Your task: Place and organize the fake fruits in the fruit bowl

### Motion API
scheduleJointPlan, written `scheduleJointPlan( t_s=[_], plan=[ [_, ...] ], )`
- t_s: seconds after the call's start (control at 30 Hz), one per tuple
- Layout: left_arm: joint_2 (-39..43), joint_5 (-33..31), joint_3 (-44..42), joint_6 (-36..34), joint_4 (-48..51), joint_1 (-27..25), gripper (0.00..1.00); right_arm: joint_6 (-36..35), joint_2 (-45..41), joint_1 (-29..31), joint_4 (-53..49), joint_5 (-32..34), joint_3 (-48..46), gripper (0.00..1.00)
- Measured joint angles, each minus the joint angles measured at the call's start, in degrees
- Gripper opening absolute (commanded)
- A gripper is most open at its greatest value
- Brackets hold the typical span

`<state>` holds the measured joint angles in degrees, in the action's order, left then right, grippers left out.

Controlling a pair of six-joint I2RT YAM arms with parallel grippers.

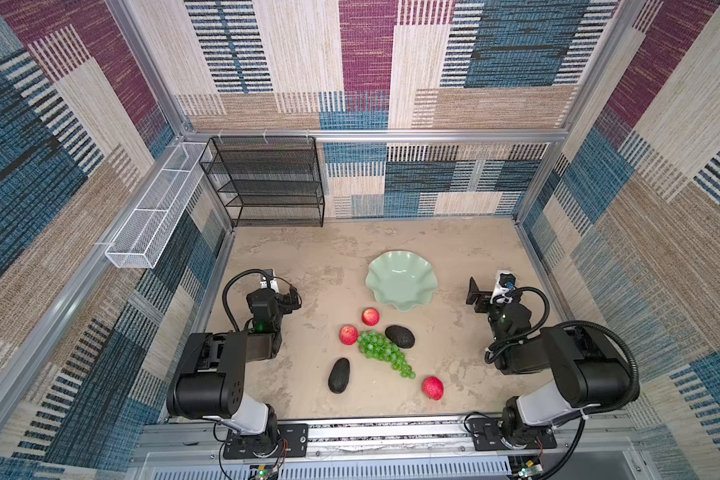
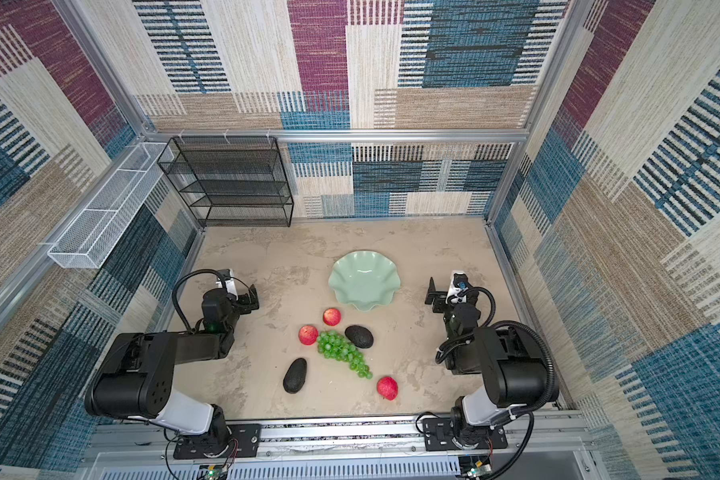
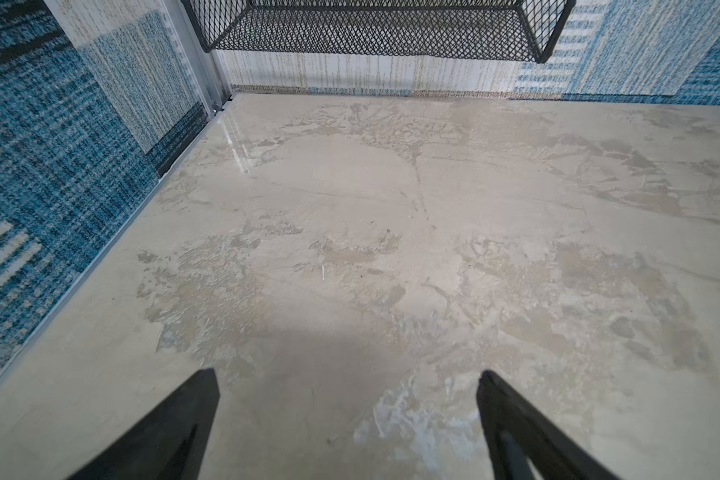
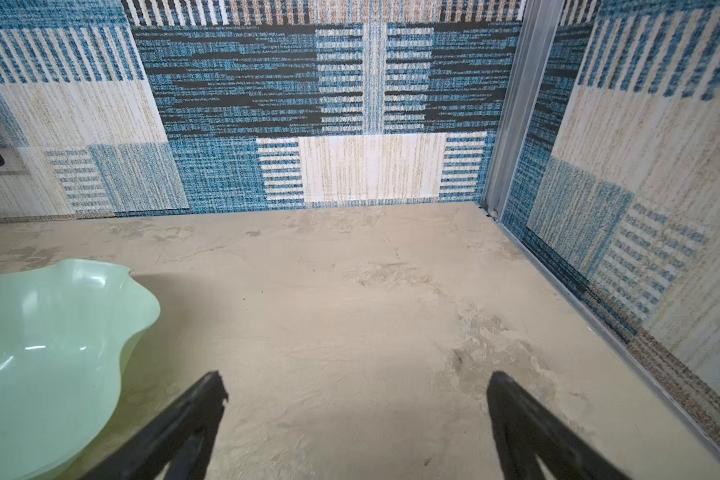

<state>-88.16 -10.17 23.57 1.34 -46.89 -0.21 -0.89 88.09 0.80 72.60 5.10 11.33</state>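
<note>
My left gripper [image 3: 347, 374] hangs over bare table [image 3: 350, 208] at the left, jaws wide apart and holding nothing. To its right the fruit lies loose in the middle of the table. The near avocado [image 1: 339, 375] lies on its own toward the front. The first apple [image 1: 348, 335] touches the wide end of the grapes [image 1: 383, 353], and the second apple [image 1: 370, 316] sits just behind it, nearer the bowl. The grapes run slantwise toward the front, with the far avocado [image 1: 400, 336] just beside them, perhaps touching. Behind this cluster stands the bowl [image 1: 402, 280], with nothing in it. The third apple [image 1: 432, 387] sits alone near the front, just past the thin end of the grapes. My right gripper [image 4: 356, 374] hangs at the right, near the bowl's rim, jaws also wide apart and empty.

As I judge it, the task is not yet begun. All six pieces are on the table, so every pick and the arranging are left.
</note>
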Motion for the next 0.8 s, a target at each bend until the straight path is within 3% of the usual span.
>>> scheduleJointPlan(
  t_s=[0.8],
  plan=[
    [0.0,1.6,0.0,0.0,0.0,0.8,1.00,0.0,0.0,-0.1,0.0,-0.1,0.0,1.00]
  ],
)
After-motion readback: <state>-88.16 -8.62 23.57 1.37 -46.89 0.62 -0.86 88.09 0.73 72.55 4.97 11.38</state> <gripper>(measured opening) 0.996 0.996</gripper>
